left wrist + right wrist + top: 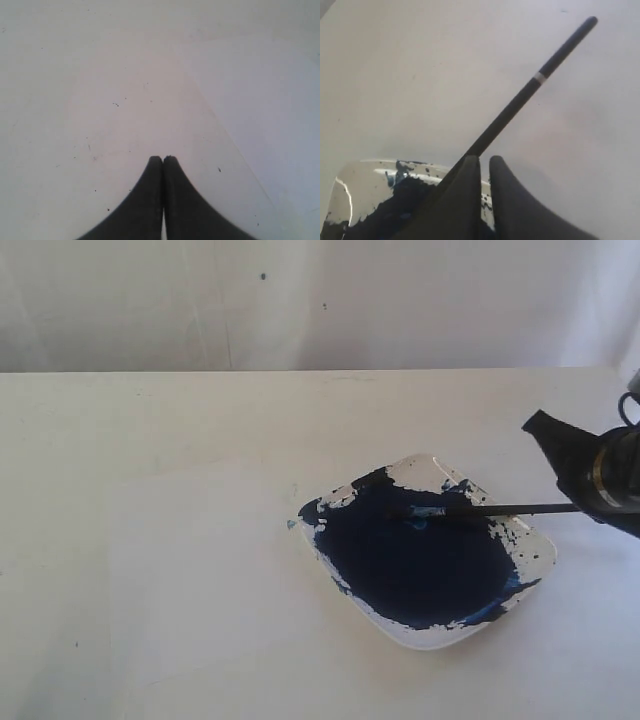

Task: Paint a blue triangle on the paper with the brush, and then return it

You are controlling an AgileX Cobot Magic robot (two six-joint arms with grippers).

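Observation:
The brush [500, 509] lies across the paint dish [415, 475], its stained tip in the blue paint and its black handle pointing right. In the right wrist view the brush [520, 102] runs diagonally behind one finger, not between the two, white band near its far end. My right gripper [533, 422] [485, 159] hovers above the handle, its jaws a narrow gap apart and holding nothing. The paper [210, 580] lies left of the dish, faint against the table. No blue triangle shows on it. My left gripper [163, 158] is shut and empty over white surface.
A dark-blue paint pool [420, 560] fills most of the dish [365, 185]. The white table ends at a wall behind. A faint straight edge [235, 145] crosses the surface under the left gripper.

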